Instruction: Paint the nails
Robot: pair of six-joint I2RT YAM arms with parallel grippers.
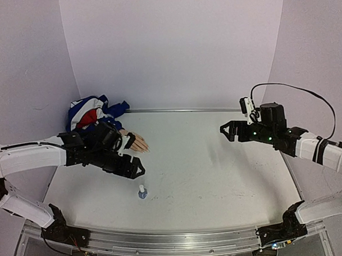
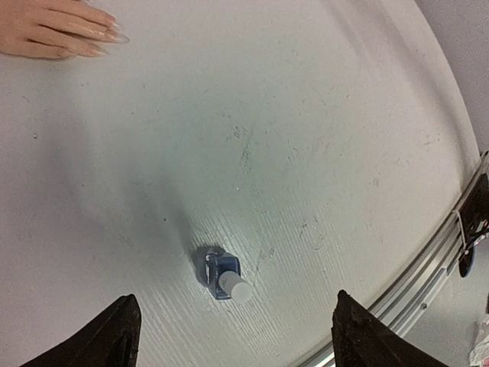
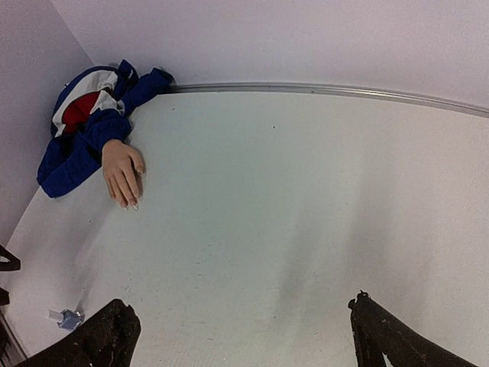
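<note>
Far left and well behind the bottle point(image 2: 224, 274), the blue, red and white sleeve point(image 3: 84, 130) is bunched in the corner. The mannequin hand point(image 3: 122, 172) lies flat out of it, and the nails point(image 2: 114, 36) point across the table point(image 1: 217, 171), bare as far as I can tell. The left gripper point(image 2: 235, 332) hovers just behind and above the bottle, jaws spread wide, nothing between them, the white cap sitting right between its fingers in the wrist view.

So this looks like the opening step: get hold of the polish. The next move calls for a drop straight down over the bottle and a careful pinch low on the blue base, because it is small, stands alone, and could tip or skid on that smooth top. The cap is on, so it has to come off before any brush reaches those nails.

Well to the right of the bottle, the right gripper point(image 3: 244, 340) hangs high with jaws wide apart and empty, likely the one to take the cap. Nothing lies between it and the bottle.
</note>
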